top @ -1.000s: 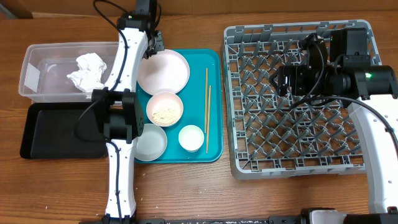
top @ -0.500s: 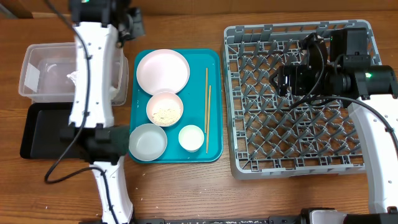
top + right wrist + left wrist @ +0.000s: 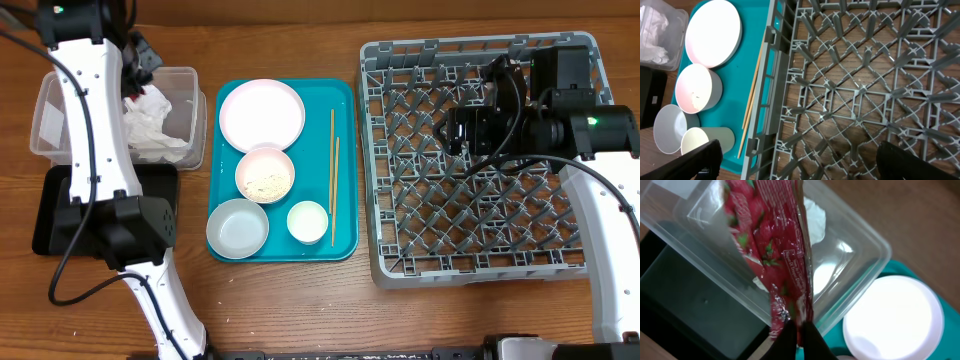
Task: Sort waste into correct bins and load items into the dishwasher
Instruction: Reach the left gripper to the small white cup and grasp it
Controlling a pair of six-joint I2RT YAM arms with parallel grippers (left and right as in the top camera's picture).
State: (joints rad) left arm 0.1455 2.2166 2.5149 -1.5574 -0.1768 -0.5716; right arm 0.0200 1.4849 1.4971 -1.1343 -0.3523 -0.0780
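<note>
My left gripper [image 3: 799, 330] is shut on the shiny red wrapper [image 3: 777, 250] and holds it over the clear tub [image 3: 860, 250]. In the overhead view this gripper [image 3: 138, 55] is just right of the middle of the tub's [image 3: 45, 120] width. The crumpled white napkin [image 3: 150, 120] lies in the tub. The black tray [image 3: 60, 215] sits in front of it. The large plate [image 3: 262, 112], the small bowl with rice grains [image 3: 265, 183], the grey bowl [image 3: 238, 228], the cup [image 3: 308, 222] and the chopsticks [image 3: 334, 175] are on a teal tray. My right gripper [image 3: 805, 165] is open and empty above the grey dish rack [image 3: 480, 230].
The teal tray [image 3: 345, 245] lies between the bins and the rack. The rack holds no dishes; its left wall [image 3: 771, 65] runs beside the chopsticks [image 3: 752, 95]. Bare wooden table shows along the front edge.
My left arm has swung left from above the teal tray to above the clear tub, with the wrapper in its jaws. The right arm has not moved.
</note>
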